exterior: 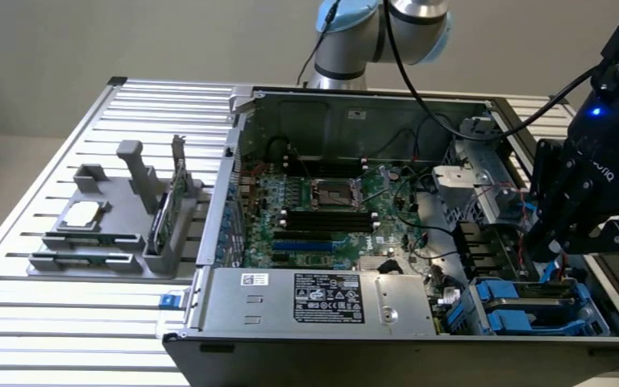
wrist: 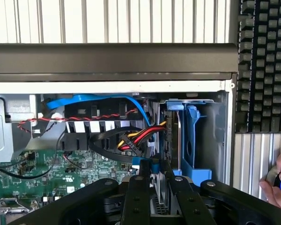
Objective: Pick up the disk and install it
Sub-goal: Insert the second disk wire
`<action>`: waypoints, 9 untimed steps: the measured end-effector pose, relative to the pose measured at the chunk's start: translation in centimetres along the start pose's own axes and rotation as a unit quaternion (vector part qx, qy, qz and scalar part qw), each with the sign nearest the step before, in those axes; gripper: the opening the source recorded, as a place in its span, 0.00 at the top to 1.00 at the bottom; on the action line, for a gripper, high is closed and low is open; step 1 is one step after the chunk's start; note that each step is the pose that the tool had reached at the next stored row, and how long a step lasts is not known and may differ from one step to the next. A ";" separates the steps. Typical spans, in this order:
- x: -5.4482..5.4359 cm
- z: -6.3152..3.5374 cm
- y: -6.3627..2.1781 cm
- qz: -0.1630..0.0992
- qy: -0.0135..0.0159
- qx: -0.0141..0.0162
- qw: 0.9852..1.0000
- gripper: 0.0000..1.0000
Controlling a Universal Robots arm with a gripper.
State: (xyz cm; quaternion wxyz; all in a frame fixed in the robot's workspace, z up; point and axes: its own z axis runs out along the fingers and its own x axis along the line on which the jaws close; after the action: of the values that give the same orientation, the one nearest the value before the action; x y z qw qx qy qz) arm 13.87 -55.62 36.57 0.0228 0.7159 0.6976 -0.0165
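Observation:
My black gripper (exterior: pixel 554 251) hangs over the drive bay at the open computer case's (exterior: pixel 396 343) corner, on the exterior view's right. In the wrist view the gripper (wrist: pixel 153 172) is part open and holds no disk, with blue parts in the case showing at the fingers (wrist: pixel 135 187). Under the fingers in the exterior view a piece of blue cable shows just above the bay. Beside it, a blue carrier (wrist: pixel 189 140) with a drive stands in the bay.
Red, yellow and black cables (wrist: pixel 133 138) and a blue cable (wrist: pixel 98 99) run close to the bay. Blue carriers (exterior: pixel 525 314) fill the bay floor. The power supply (exterior: pixel 331 298) and motherboard (exterior: pixel 321 210) lie toward the exterior view's left. A person's hand (wrist: pixel 277 180) is outside the case wall.

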 end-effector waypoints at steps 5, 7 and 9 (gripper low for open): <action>0.0 0.12 0.07 0.000 0.000 0.000 1.000 0.84; 0.0 0.16 0.09 0.000 0.000 0.001 1.000 0.84; 0.0 0.20 0.10 0.000 0.000 0.001 1.000 0.84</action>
State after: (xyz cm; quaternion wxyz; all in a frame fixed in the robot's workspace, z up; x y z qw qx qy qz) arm 13.98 -55.66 36.36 0.0223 0.7159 0.6976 -0.0168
